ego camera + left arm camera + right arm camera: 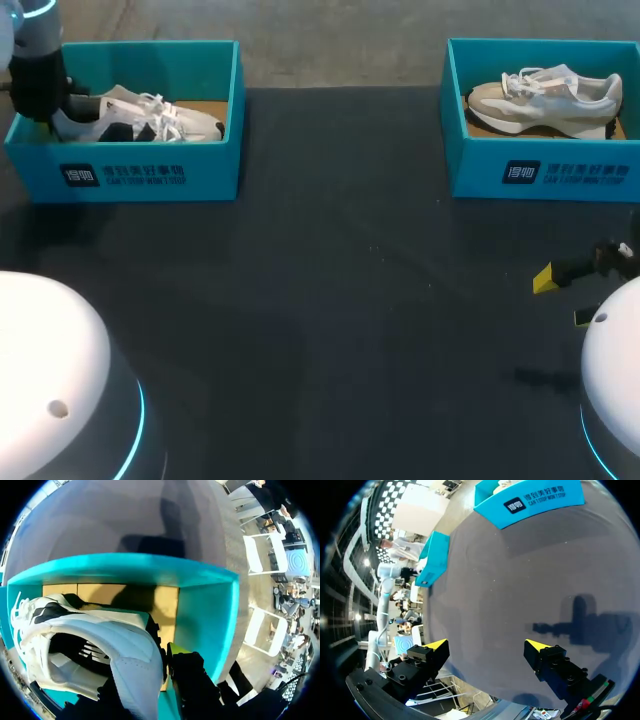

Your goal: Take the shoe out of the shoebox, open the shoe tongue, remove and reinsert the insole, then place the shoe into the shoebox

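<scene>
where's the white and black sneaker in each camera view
Head view: the white and black sneaker lies in the left teal cardboard shoebox, at the table's far left corner.
Left wrist view: the sneaker fills the near part of that shoebox, laces at the left.
Right wrist view: only a bit of the sneaker shows above the shoebox's rim.
Shared landmark: that teal shoebox.

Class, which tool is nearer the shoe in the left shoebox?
Left. The left tool is in the left shoebox, shut on the heel of the shoe; the right tool hangs open over the table, far from it.
</scene>
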### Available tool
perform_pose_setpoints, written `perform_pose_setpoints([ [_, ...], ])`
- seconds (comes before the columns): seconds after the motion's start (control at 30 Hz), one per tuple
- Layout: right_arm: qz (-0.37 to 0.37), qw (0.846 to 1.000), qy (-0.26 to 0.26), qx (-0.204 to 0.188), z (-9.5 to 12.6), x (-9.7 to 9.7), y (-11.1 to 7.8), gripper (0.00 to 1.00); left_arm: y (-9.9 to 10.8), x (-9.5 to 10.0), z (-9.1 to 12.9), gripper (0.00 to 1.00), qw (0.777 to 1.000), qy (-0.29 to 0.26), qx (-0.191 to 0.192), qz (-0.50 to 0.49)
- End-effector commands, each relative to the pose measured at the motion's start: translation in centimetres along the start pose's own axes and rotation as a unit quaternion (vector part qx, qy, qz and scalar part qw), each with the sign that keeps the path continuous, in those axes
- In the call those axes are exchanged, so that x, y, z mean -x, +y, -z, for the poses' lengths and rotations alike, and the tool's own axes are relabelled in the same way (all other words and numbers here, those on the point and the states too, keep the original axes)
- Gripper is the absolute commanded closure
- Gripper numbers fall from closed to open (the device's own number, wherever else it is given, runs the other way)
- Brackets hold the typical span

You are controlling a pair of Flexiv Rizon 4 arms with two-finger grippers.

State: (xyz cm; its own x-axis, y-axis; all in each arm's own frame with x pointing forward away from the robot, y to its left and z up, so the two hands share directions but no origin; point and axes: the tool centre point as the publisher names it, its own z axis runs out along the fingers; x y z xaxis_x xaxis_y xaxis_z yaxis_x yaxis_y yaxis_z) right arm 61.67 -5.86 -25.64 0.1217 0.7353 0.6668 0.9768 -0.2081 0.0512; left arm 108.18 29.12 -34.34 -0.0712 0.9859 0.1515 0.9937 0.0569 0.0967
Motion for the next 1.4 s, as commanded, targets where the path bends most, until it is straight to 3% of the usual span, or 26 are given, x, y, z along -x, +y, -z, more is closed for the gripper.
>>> perform_pose_setpoints([
  [0.03,-0.001,1.000,-0.002,0.001,0.0,-0.1,-0.1,0.00,0.5,0.4,-1.0,1.00,1.000,0.000,-0.002,-0.001],
  [0.97,-0.001,1.000,-0.002,0.001,0.0,-0.1,-0.1,0.00,0.4,1.0,-4.5,1.00,1.000,-0.024,-0.014,-0.007],
  [1.4,-0.001,1.000,-0.002,0.001,0.0,-0.1,-0.1,0.00,-0.1,1.1,-5.0,1.00,0.999,-0.028,-0.011,-0.029],
])
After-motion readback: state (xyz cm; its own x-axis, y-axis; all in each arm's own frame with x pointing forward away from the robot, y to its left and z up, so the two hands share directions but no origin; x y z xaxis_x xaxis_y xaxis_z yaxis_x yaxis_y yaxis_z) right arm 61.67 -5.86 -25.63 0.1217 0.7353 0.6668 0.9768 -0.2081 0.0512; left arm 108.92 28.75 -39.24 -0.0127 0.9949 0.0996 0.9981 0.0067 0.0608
